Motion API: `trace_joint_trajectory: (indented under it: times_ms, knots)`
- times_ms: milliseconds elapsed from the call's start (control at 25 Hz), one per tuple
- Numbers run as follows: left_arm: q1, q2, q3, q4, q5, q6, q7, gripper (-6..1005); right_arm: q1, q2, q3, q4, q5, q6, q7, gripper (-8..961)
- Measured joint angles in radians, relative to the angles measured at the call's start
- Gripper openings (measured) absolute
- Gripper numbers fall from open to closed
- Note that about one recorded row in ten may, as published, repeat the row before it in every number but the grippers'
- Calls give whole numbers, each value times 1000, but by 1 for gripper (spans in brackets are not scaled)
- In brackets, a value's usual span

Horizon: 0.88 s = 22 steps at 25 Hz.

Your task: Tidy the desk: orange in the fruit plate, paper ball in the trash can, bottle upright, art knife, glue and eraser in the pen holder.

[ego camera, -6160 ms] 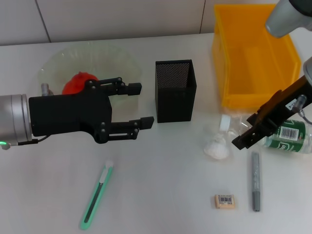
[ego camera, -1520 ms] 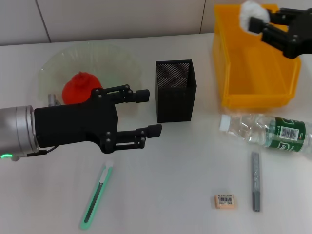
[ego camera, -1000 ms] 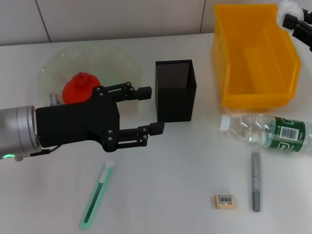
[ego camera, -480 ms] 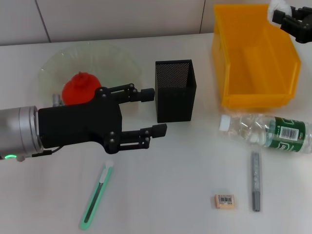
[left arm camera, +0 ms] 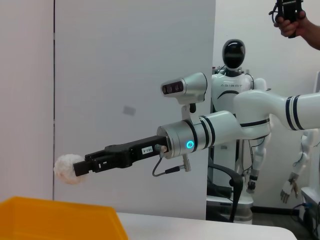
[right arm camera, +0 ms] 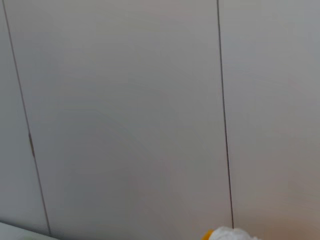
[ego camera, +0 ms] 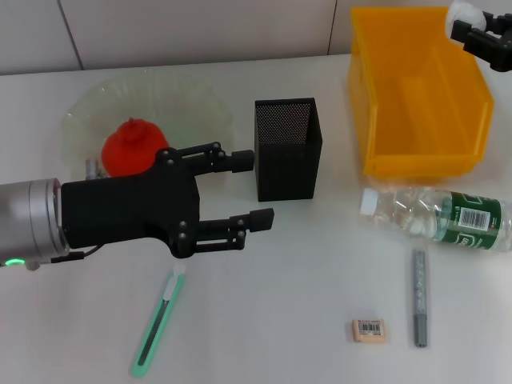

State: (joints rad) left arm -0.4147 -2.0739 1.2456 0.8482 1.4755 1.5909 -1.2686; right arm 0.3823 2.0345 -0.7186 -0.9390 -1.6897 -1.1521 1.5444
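My right gripper (ego camera: pixel 470 26) is opening around the white paper ball (ego camera: pixel 464 11) above the far right corner of the yellow trash can (ego camera: pixel 376 120). The left wrist view shows that paper ball (left arm camera: pixel 69 168) held over the bin's rim (left arm camera: pixel 55 220). My left gripper (ego camera: pixel 254 186) hovers open just left of the black mesh pen holder (ego camera: pixel 288 148). The orange (ego camera: pixel 132 144) lies in the glass fruit plate (ego camera: pixel 184 100). The bottle (ego camera: pixel 448 220) lies on its side. A green art knife (ego camera: pixel 160 324), the eraser (ego camera: pixel 369 330) and the grey glue stick (ego camera: pixel 418 298) rest near the front edge.
The right wrist view shows mostly a grey panelled wall, with the paper ball (right arm camera: pixel 232 234) at its edge. A white wall runs behind the desk. Another white robot (left arm camera: pixel 235 55) stands in the room beyond.
The right gripper, open beside the bottle before, has picked up the paper ball and carried it up above the trash can's far right corner. My left gripper has drifted a little toward the pen holder.
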Motion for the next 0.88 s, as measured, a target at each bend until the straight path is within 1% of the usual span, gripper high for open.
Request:
trace_joint_trajectory:
  times_ms: [80,280,520,600,680,720,760,800,840,880]
  knots:
    - [0,0,0,0,0,4,0,742,0,0,1,0,-1,-2,4,326]
    - [2,0,1,0,0,8,-1,741,-8,0,2,-3,-1,-3,18,541]
    - [7,0,1,0,0,8,-1,741,-10,-1,2,-12,-4,-23,26,565]
    - [9,0,2,0,0,8,-2,742,-15,-1,-3,-49,-18,-71,40,573]
    - [9,0,2,0,0,8,-2,742,-18,-1,-5,-70,-32,-87,53,581]
    - [9,0,1,0,0,8,-2,742,-21,3,-6,-102,-55,-110,72,585]
    - [10,0,2,0,0,8,-2,742,-23,6,-6,-129,-74,-126,88,609]
    - [10,0,2,0,0,9,-2,742,-30,19,-6,-197,-117,-163,122,633]
    - [10,0,2,0,0,9,-2,741,-30,19,-6,-197,-117,-163,122,658]
    - [10,0,2,0,0,9,-2,741,-34,26,-6,-226,-134,-179,134,683]
